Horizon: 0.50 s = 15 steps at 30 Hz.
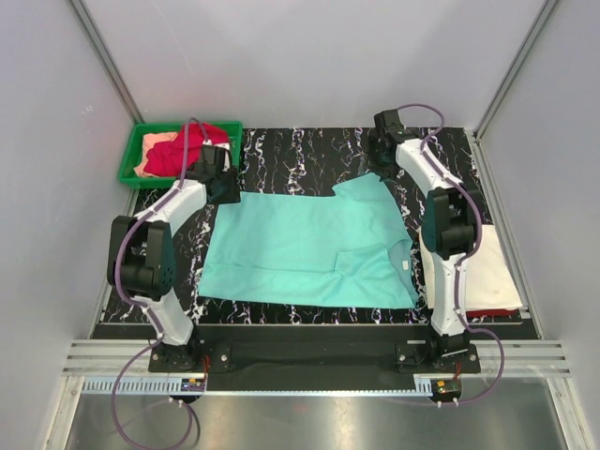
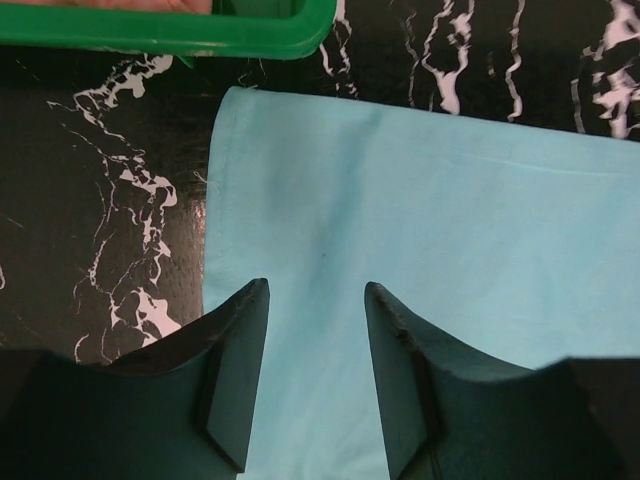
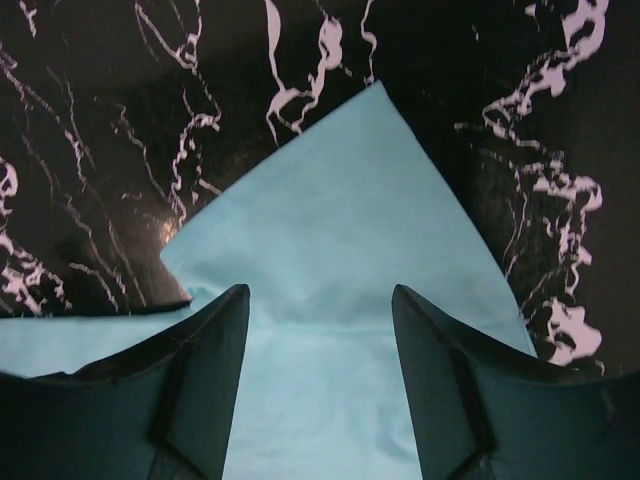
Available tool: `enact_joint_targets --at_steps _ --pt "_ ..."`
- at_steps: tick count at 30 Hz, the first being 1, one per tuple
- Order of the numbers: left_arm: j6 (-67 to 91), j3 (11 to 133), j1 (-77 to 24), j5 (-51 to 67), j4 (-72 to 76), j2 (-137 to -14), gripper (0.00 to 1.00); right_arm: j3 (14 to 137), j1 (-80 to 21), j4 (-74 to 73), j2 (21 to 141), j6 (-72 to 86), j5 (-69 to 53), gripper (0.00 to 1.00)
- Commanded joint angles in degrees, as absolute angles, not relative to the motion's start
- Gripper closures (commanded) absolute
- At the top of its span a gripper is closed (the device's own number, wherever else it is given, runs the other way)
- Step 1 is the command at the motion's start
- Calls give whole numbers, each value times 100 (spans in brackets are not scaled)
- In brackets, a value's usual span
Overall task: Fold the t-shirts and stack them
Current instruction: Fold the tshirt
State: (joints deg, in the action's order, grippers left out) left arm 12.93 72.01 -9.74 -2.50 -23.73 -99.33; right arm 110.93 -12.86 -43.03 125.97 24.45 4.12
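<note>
A mint-teal t-shirt lies spread flat on the black marbled table, one sleeve pointing to the far right. My left gripper hovers over its far left corner, open, with teal cloth showing between the fingers and nothing pinched. My right gripper is over the far right sleeve tip, also open, the cloth lying flat beneath the gap. More t-shirts, red and peach, are bunched in the green tray. A folded cream-white one lies at the right.
The green plastic tray stands at the far left corner, its rim just beyond the left fingers. Grey enclosure walls close in on both sides and the back. A red edge shows under the cream-white stack.
</note>
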Motion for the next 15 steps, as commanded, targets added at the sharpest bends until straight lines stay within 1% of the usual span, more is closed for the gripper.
enact_joint_targets --at_steps 1,3,5,6,7,10,15 --pt "1256 7515 -914 -379 -1986 -10089 53 11759 -1222 -4122 13007 2119 747 34" --pt "1458 7471 -888 -290 -1916 -10160 52 11935 -1187 -4140 13235 2057 913 34" --pt "1520 7453 -888 -456 -1838 -10204 49 12146 -1169 -4096 13341 1881 1036 33" --pt "1529 7444 -870 -535 -1785 -10222 46 12260 -1143 -4078 13446 1811 1089 32" --pt "1521 7444 -853 -623 -1732 -10239 41 12322 -1125 -4061 13517 1689 1133 32" --pt "1433 7567 -712 -615 -1679 -10397 40 12655 -1029 -4122 13798 1521 1099 32" --pt "1441 7647 -449 -510 -1723 -10512 43 13262 -1002 -4280 14378 1117 800 33"
